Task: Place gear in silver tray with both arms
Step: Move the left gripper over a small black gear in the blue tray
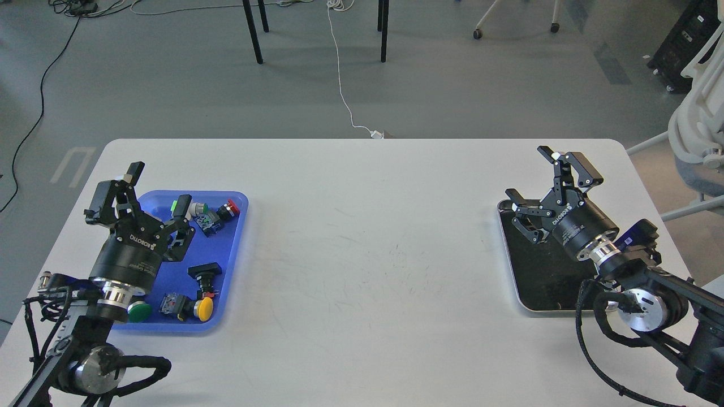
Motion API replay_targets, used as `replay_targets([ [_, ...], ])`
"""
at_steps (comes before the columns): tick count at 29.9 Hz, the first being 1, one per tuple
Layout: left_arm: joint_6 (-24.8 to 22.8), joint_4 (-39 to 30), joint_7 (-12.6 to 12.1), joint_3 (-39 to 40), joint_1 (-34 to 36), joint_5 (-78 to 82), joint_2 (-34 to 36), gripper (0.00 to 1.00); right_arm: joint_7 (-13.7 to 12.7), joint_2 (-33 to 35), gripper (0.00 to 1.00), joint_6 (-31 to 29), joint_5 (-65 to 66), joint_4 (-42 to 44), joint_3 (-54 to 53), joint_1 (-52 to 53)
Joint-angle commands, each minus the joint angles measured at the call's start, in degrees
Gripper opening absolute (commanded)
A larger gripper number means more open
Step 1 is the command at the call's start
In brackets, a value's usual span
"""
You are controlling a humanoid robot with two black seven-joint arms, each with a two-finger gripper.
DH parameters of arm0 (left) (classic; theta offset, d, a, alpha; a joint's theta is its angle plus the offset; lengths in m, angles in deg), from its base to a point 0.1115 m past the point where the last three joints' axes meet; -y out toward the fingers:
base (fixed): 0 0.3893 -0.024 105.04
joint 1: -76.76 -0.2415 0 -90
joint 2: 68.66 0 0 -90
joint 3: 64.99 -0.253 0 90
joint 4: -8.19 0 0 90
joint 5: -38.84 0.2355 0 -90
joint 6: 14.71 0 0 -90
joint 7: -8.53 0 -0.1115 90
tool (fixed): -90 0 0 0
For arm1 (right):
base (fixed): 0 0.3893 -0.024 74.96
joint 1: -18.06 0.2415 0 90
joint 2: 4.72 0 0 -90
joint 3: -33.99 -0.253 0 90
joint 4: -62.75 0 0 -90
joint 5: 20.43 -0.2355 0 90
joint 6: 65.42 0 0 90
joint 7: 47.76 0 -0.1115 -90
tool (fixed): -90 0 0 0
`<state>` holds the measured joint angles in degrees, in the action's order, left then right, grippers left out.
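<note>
The silver tray point(537, 271) lies at the right of the white table, and its dark inside shows nothing in it. My right gripper point(530, 174) is open and empty above the tray's far left corner. My left gripper point(158, 189) is open and empty above the far left part of the blue tray point(229, 265). The blue tray holds several small parts: a green-capped button point(138, 311), a yellow-capped button point(203, 308), a red-capped button point(229, 208) and a black part point(203, 271). I cannot pick out a gear among them.
The white table point(362, 243) runs between the two trays. Beyond its far edge are a grey floor, black table legs point(253, 34) and a white cable point(342, 85). A white chair point(698, 130) stands at the right.
</note>
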<state>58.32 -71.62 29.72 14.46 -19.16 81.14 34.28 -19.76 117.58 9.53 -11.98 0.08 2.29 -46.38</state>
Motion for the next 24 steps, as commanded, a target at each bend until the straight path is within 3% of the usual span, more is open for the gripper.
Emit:
replay_targets([
  [1,-0.08,-0.09,0.25,0.0,-0.23,0.14,0.16,0.98,0.0,-0.31,0.99,0.03,-0.1,1.14,0.49,-0.08],
  [10,-0.43,-0.79,2.19,-0.17,0.21,0.84,3.66,0.98,0.0,-0.4,0.99,-0.24,-0.71,1.32,0.32,-0.17],
  [17,-5.88,-1.94,4.12,-2.28,5.3,12.42,14.03,0.98,0.0,-0.93,0.99,-0.15,-0.8,1.23,0.4,-0.34],
  [24,-7.72,-1.94,6.49,-3.94,10.75,32.81,26.07,0.98,0.0,-1.28,0.99,-0.06,-0.72,1.23,0.49,-0.34],
])
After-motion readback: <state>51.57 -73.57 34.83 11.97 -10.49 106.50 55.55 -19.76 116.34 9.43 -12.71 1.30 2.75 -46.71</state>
